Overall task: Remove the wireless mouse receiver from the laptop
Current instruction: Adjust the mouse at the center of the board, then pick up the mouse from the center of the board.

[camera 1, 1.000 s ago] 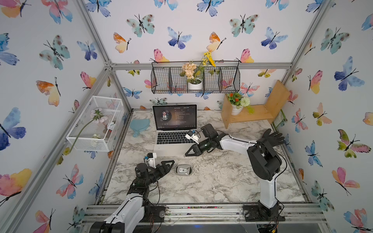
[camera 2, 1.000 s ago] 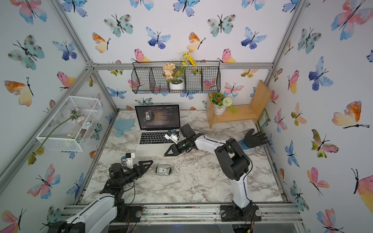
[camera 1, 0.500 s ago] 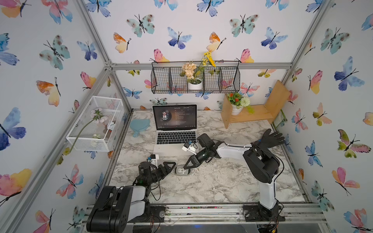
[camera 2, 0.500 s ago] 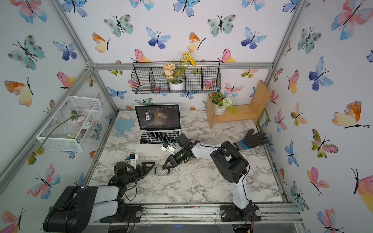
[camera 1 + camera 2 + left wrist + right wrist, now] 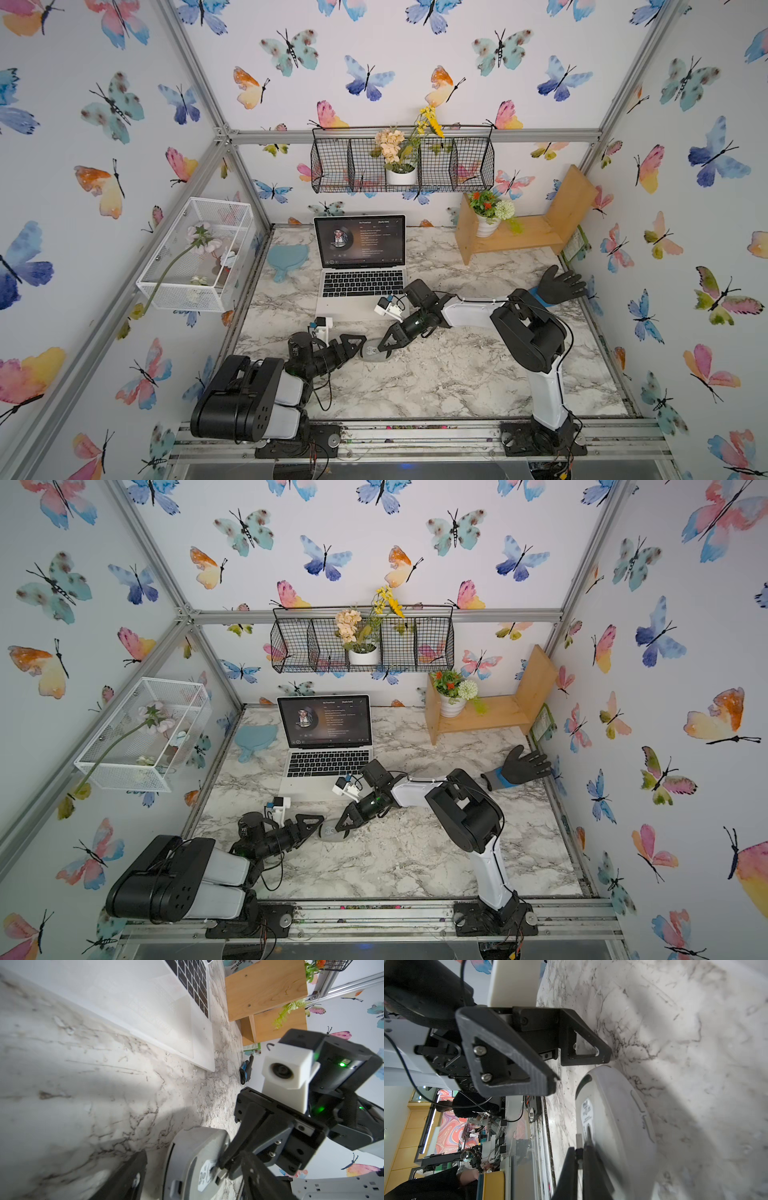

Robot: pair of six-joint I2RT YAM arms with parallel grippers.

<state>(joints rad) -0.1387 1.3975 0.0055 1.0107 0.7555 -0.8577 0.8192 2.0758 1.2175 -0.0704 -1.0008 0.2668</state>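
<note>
Wireless mouse receiver (image 5: 219,1175): tiny stub-shaped USB plug with a silver metal tongue and a dark cap. Location: pinched between the closed fingertips of the right gripper (image 5: 579,1156), out of the slim silver laptop (image 5: 357,307) with black keys, which lies well apart beyond that gripper. The metal end points away from the gripper at the labelled underside of a grey oval mouse (image 5: 612,1118); contact with the mouse cannot be told. The mouse lies belly-up on the white marble-patterned tabletop (image 5: 436,374). Left gripper (image 5: 579,1070): jaws spread wide with the mouse's end between them, no firm grip evident. Handling, as judged: very light, rigid, smooth-sided and easily lost. The metal tongue is likely slippery, so the best hold is across the flat faces of the dark cap. A slack or skewed pinch could let it twist or drop.
</note>
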